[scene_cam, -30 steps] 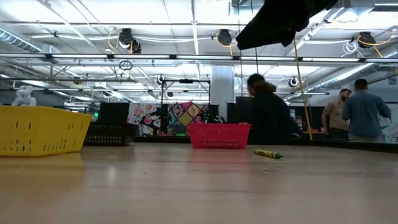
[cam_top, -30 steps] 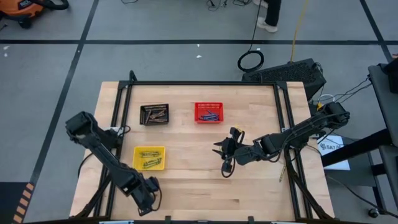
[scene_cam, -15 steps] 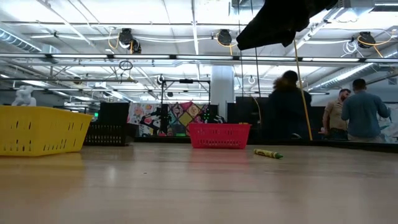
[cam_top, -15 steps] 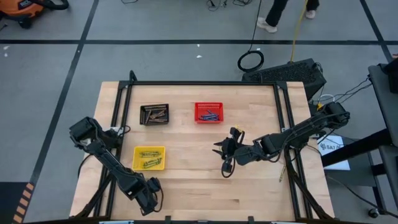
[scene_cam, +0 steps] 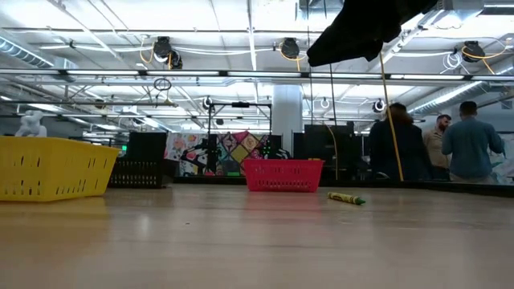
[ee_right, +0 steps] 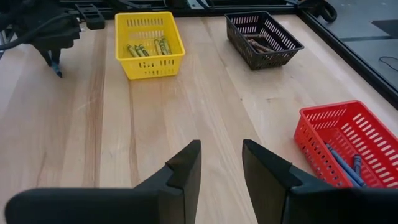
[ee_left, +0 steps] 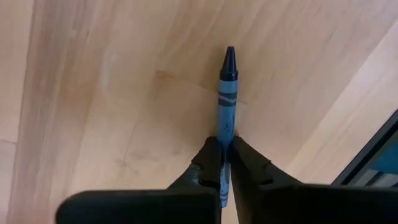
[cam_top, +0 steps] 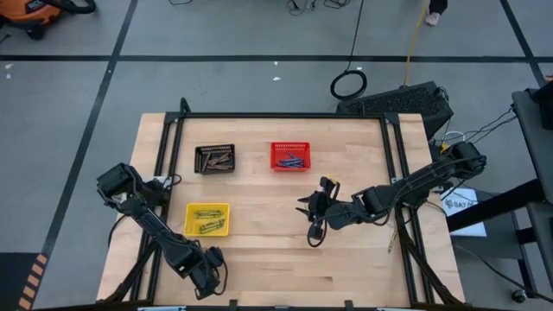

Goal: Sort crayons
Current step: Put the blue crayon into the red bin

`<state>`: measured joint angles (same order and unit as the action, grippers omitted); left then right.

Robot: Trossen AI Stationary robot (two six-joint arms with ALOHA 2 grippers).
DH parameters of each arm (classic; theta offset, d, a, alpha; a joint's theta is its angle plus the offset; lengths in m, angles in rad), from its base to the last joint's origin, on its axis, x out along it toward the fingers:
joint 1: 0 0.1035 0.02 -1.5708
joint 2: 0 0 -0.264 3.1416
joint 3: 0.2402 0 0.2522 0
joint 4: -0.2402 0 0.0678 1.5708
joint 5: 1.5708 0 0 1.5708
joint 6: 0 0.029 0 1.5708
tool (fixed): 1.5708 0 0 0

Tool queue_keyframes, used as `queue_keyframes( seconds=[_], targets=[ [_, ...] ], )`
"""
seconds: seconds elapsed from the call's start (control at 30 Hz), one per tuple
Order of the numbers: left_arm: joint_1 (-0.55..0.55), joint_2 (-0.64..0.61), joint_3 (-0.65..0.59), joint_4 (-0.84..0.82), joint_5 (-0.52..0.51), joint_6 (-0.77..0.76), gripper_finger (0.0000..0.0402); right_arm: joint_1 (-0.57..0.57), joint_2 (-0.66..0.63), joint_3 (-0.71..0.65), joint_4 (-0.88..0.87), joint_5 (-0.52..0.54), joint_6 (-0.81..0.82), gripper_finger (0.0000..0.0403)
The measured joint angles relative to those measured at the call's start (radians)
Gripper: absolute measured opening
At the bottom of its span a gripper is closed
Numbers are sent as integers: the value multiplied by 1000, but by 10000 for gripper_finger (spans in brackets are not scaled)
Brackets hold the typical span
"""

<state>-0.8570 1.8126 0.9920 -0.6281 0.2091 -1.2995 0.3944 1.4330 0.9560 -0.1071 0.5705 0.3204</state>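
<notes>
My left gripper (ee_left: 224,146) is near the table's front edge (cam_top: 206,281) and is shut on a blue crayon (ee_left: 227,93). The right wrist view also shows this gripper (ee_right: 53,43) with the crayon (ee_right: 58,70) below it. My right gripper (cam_top: 304,207) is open and empty over the table's middle (ee_right: 221,155). Yellow-green crayons lie in the yellow basket (cam_top: 188,219), brown ones in the black basket (cam_top: 199,159), and blue ones in the red basket (cam_top: 290,145). One yellow-green crayon (scene_cam: 345,197) lies loose on the table at the right (cam_top: 390,235). My left gripper pinches the blue crayon's back part (ee_left: 225,134) between its two fingers. The fingers point down and stand across the crayon. Its dark tip (ee_left: 229,56) sticks out past the fingers along the table top. I cannot tell whether the tip touches the wood.
The three baskets stand in the table's left and far middle: yellow (ee_right: 152,65), black (ee_right: 264,59), red (ee_right: 311,134). A black frame rail (cam_top: 399,173) runs along the table's sides. Several people stand beyond the far edge (scene_cam: 466,144).
My left arm's upper part has shifted slightly toward the near edge, while its gripper has stayed near the front edge. A person beyond the table has walked toward the right.
</notes>
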Motion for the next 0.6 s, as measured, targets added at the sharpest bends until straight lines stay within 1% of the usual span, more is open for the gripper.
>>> queue_keyframes(
  seconds=[0.17,0.33,0.47,0.6],
  targets=[
    [0,-23,-3,-2,5,23,7,0,0,0,-3,0,0,105],
    [-5,-81,15,-64,-3,33,3,0,0,0,-4,0,0,105],
    [-4,-161,40,-102,-53,53,2,0,0,0,-8,0,-14,105],
    [9,-234,40,-160,-131,88,2,0,0,0,-11,0,-21,105]
  ],
)
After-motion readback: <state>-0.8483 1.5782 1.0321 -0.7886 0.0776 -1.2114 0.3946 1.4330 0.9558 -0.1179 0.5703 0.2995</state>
